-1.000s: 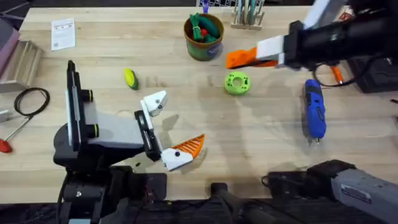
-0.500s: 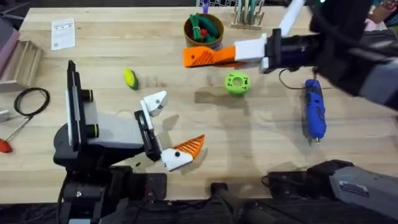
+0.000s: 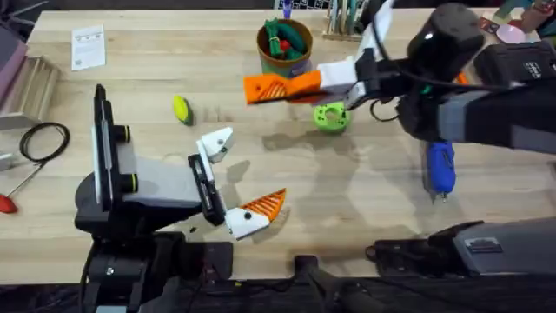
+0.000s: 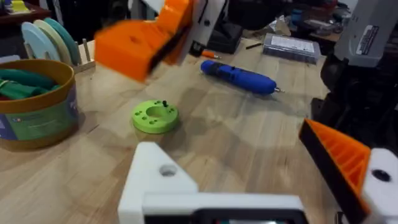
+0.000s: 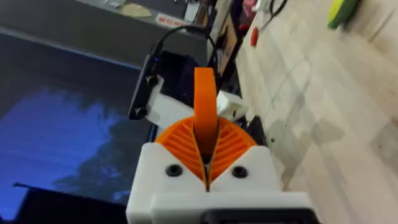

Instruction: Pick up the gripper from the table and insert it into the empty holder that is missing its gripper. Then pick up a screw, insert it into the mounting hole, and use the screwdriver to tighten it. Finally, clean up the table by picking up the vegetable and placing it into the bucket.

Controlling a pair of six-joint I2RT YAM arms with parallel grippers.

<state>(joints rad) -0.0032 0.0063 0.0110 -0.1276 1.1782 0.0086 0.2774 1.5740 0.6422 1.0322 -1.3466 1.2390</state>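
Note:
My right gripper point(image 3: 291, 84) hangs over the table point(image 3: 365, 217) just in front of the bucket point(image 3: 284, 52). Its orange pads are shut on the loose orange gripper point(image 5: 205, 102), which sticks up between them. My left gripper point(image 3: 236, 178) rests open near the front. One finger is the bare white holder point(image 3: 215, 143), also the holder point(image 4: 158, 180). The other finger carries an orange tip point(image 3: 265, 205). The yellow vegetable point(image 3: 181, 109) lies left of centre. The blue screwdriver point(image 3: 439, 165) lies at the right, partly under my right arm.
A green disc point(image 3: 331, 116) with a small black screw point(image 4: 165, 104) on it sits beside the bucket. A black cable coil point(image 3: 43, 141), a red-handled tool point(image 3: 9, 202) and a paper card point(image 3: 88, 46) lie at the left. A rack point(image 3: 346, 17) stands at the back.
My right arm has swung left across the table with the orange gripper in its pads, from just right of the bucket to in front of the bucket. The left arm has stayed still.

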